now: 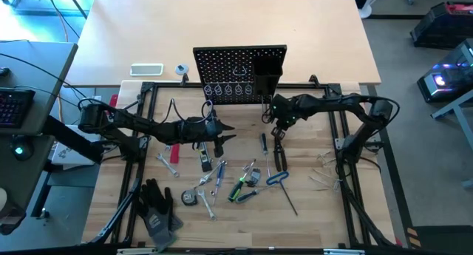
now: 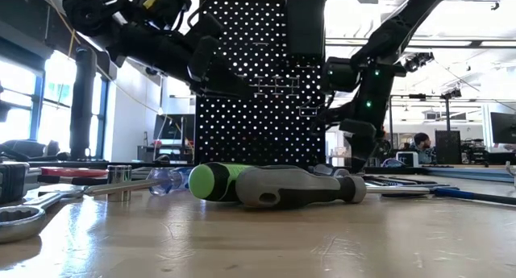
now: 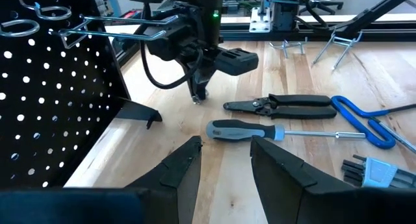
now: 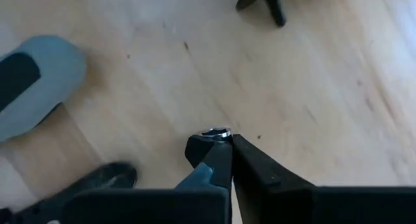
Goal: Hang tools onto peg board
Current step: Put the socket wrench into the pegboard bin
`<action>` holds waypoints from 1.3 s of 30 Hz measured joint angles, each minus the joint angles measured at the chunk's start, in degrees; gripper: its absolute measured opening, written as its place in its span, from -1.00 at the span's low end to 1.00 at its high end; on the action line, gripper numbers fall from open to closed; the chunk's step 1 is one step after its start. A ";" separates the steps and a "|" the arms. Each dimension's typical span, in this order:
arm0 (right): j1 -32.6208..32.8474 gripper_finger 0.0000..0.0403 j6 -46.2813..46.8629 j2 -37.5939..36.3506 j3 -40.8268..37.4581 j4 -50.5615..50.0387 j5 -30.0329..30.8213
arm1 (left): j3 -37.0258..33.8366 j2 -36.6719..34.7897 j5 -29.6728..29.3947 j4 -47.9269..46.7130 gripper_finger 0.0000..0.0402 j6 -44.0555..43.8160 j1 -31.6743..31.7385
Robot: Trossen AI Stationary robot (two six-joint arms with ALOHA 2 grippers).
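Note:
The black peg board (image 1: 240,74) stands upright at the table's far side, with wire rings along its lower row. Loose tools lie on the wood in front of it: black pliers (image 3: 286,104), a grey-handled screwdriver (image 3: 240,130), a blue hex key (image 3: 364,120), a green-handled screwdriver (image 1: 240,188) and silver wrenches (image 1: 207,203). My right gripper (image 4: 224,136) points down just above the table near the board's right foot, shut, with a small silver piece (image 4: 216,132) at its tips. My left gripper (image 3: 224,152) hovers part open above the middle of the table, holding nothing. My right gripper has the small silver piece (image 4: 216,132) pinched at the very ends of its two fingers, which come from above and point down. The piece sits just over the bare wood. What it is cannot be told.
Black work gloves (image 1: 157,211) lie at the near left. A white flat device (image 1: 146,69) sits on the far table left of the board. The board's foot (image 3: 140,112) juts onto the wood. Loose wire hooks (image 3: 292,47) lie at the right.

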 joint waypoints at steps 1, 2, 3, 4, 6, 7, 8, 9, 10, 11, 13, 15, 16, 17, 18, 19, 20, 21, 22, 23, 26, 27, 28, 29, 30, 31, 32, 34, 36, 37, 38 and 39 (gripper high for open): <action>-0.17 -0.99 0.29 -0.03 0.02 -0.50 -0.50 | -0.01 0.00 -0.02 0.18 -0.37 0.00 0.02; -0.21 -0.98 0.40 -0.05 0.04 -0.91 -0.79 | -0.02 0.00 -0.01 0.36 -0.37 0.00 0.02; -0.21 -0.97 0.42 -0.09 0.04 -1.01 -0.91 | -0.02 0.00 0.00 0.42 -0.37 0.00 0.02; -0.21 -0.96 0.44 -0.09 0.04 -0.97 -1.24 | -0.02 0.00 0.00 0.39 -0.37 -0.03 0.02; -0.12 -0.95 0.60 -0.09 0.07 -0.27 -3.07 | -0.02 0.02 0.00 0.36 -0.37 -0.04 0.02; 0.02 -0.93 0.62 -0.09 0.04 0.22 -4.16 | -0.02 0.02 0.00 0.38 -0.37 -0.04 0.02; 0.26 -0.92 0.77 -0.09 0.04 0.85 -4.92 | -0.02 0.02 -0.02 0.36 -0.37 -0.04 0.02; 0.51 -0.91 1.02 -0.09 0.04 1.30 -5.46 | -0.01 0.02 -0.01 0.36 -0.37 -0.04 0.02; 0.72 -0.89 1.17 -0.09 0.04 1.55 -5.69 | -0.01 0.02 -0.02 0.33 -0.37 -0.04 0.02; 0.89 -0.87 1.28 -0.09 0.04 1.72 -5.89 | -0.02 0.02 0.00 0.36 -0.37 -0.06 0.02; 1.45 -0.83 1.21 -0.09 0.04 1.91 -5.88 | -0.02 0.02 -0.02 0.31 -0.37 -0.04 0.02; 1.96 -0.78 0.54 -0.09 0.04 1.97 -5.83 | -0.02 0.02 -0.02 0.33 -0.37 -0.04 0.02; 2.19 -0.75 0.35 -0.09 0.04 1.99 -5.82 | -0.02 0.02 -0.02 0.31 -0.37 -0.04 0.02; 2.31 -0.73 0.08 -0.09 0.04 2.00 -5.87 | -0.02 0.02 -0.02 0.33 -0.37 -0.03 0.06; 2.36 -0.70 -0.29 -0.09 0.04 1.98 -6.02 | -0.02 0.02 -0.02 0.32 -0.37 0.00 0.13; 2.37 -0.68 -0.73 -0.09 0.04 2.01 -6.55 | -0.02 0.02 0.00 0.31 -0.37 -0.01 0.20; 2.35 -0.66 -1.04 -0.09 0.04 2.01 -7.29 | -0.02 0.02 -0.02 0.31 -0.37 -0.01 0.25; 2.35 -0.64 -1.06 -0.09 0.04 2.07 -8.03 | -0.02 0.02 -0.04 0.31 -0.37 0.02 0.26; 2.35 -0.62 -1.11 -0.09 0.04 2.26 -8.72 | -0.02 0.02 -0.04 0.31 -0.37 0.02 0.26; 2.35 -0.60 -1.15 -0.09 0.04 2.51 -9.32 | -0.02 0.02 -0.09 0.31 -0.37 0.02 0.26; 2.31 -0.53 -1.55 -0.09 0.06 3.26 -11.08 | -0.02 0.02 -0.20 0.30 -0.37 0.04 0.31; 2.35 -0.51 -1.74 -0.09 0.07 3.48 -11.39 | -0.02 0.02 -0.20 0.29 -0.37 0.06 0.31; 2.37 -0.49 -1.86 -0.11 0.09 3.72 -11.79 | -0.02 0.03 -0.20 0.30 -0.37 0.07 0.39; 2.39 -0.46 -2.19 -0.14 0.09 3.99 -12.29 | -0.02 0.18 -0.20 0.36 -0.37 0.06 0.51; 2.39 -0.44 -2.31 -0.32 0.09 4.23 -13.11 | -0.02 0.26 -0.20 0.36 -0.37 0.04 0.65; 2.42 -0.42 -2.51 -0.54 0.09 4.55 -13.90 | -0.02 0.36 -0.22 0.16 -0.37 0.02 0.76; 2.47 -0.39 -2.80 -0.87 0.11 4.85 -14.67 | -0.02 0.67 -0.24 0.29 -0.37 0.02 0.94; 2.54 -0.36 -4.12 -1.99 0.12 4.84 -15.27 | -0.03 1.28 -0.25 0.58 -0.37 -0.11 0.98; 2.53 -0.33 -4.57 -3.57 0.14 4.38 -15.45 | -0.04 2.31 -0.27 1.51 -0.37 -0.27 0.98; 2.53 -0.31 -4.26 -4.48 0.17 3.98 -15.28 | -0.02 2.83 -0.24 1.69 -0.37 -0.35 0.98; 2.54 -0.30 -3.91 -5.41 0.17 3.32 -14.54 | -0.06 3.38 -0.24 1.91 -0.37 -0.45 0.96; 2.53 -0.30 -3.57 -6.38 0.18 2.44 -13.68 | -0.05 4.06 -0.17 2.57 -0.37 -0.52 0.96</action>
